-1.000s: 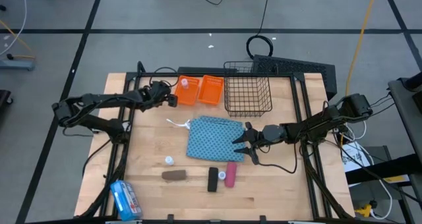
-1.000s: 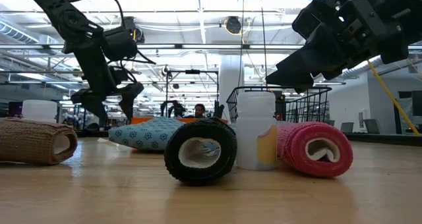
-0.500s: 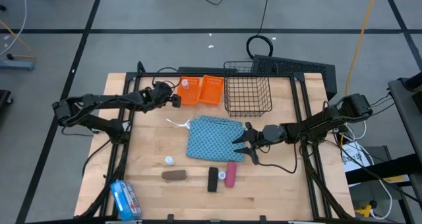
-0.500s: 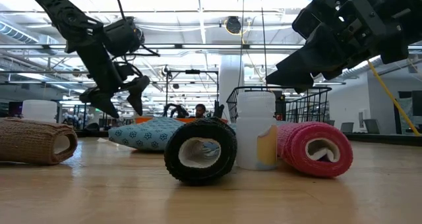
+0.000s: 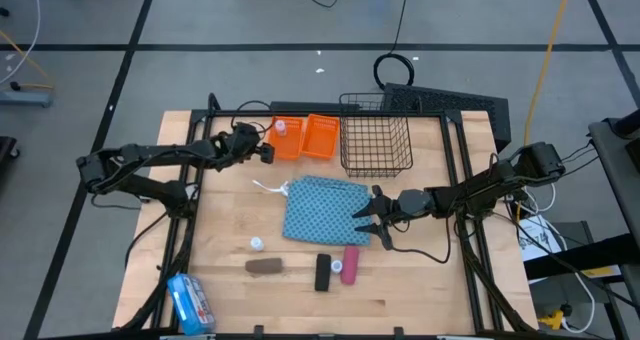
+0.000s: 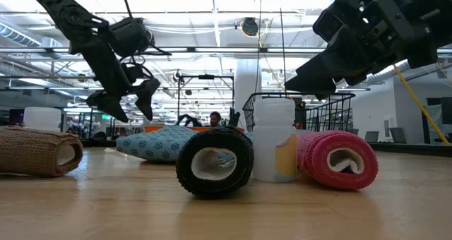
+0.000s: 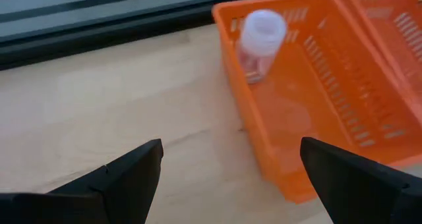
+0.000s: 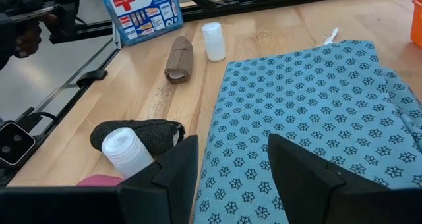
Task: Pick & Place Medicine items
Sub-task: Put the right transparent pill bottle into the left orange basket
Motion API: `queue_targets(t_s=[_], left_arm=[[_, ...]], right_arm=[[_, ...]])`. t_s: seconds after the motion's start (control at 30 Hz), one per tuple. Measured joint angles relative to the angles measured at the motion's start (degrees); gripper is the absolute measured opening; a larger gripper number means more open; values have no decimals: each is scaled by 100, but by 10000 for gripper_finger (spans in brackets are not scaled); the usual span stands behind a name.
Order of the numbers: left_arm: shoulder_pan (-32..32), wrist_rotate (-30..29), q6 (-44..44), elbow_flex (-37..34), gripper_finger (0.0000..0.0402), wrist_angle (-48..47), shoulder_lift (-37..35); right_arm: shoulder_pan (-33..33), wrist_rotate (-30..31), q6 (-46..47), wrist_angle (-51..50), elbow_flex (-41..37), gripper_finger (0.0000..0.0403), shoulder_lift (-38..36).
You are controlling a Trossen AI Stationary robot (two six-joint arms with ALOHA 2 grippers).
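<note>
Med items: one white bottle [image 7: 262, 34] in left orange bin [image 7: 310, 105]; second bottle [image 5: 256, 244], brown roll [image 5: 264, 266], black roll [image 5: 323, 271], pink roll [image 5: 350, 263] w/ third bottle [image 5: 338, 267] between, all near table's front edge. Left gripper [image 5: 262, 150], fingers spread, empty, beside bin. Right gripper [image 5: 362, 220], jaws parted, empty, over blue cloth [image 5: 322, 210] edge.

Robot lab — taped floor [image 5: 100, 70] (cables), strip-lit ceiling [image 6: 212, 7].

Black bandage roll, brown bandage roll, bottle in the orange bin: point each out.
black bandage roll [image 6: 215, 162]: low view, front rim.
brown bandage roll [image 8: 178, 58]: right wrist view, mid-side.
white bottle [image 7: 262, 30] in orange bin [image 7: 343, 138]: left wrist view, cap; bin floor.
</note>
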Motion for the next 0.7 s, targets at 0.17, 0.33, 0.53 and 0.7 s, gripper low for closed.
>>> queue_targets(t_s=[0.17, 0.33, 0.53, 0.7], left_arm=[[25, -429, -370, 0, 367, -346, 14], [17, -545, -520, -7, 367, -313, 389], [18, -592, -576, -7, 367, 424, 999], [19, -390, -552, -4, 367, 806, 1202]], right_arm=[[0, 0, -14, -4, 0, 171, 0], [0, 0, -17, -4, 0, 171, -2], [0, 0, -17, -6, 0, 171, 0], [0, 0, -17, -6, 0, 171, 0]])
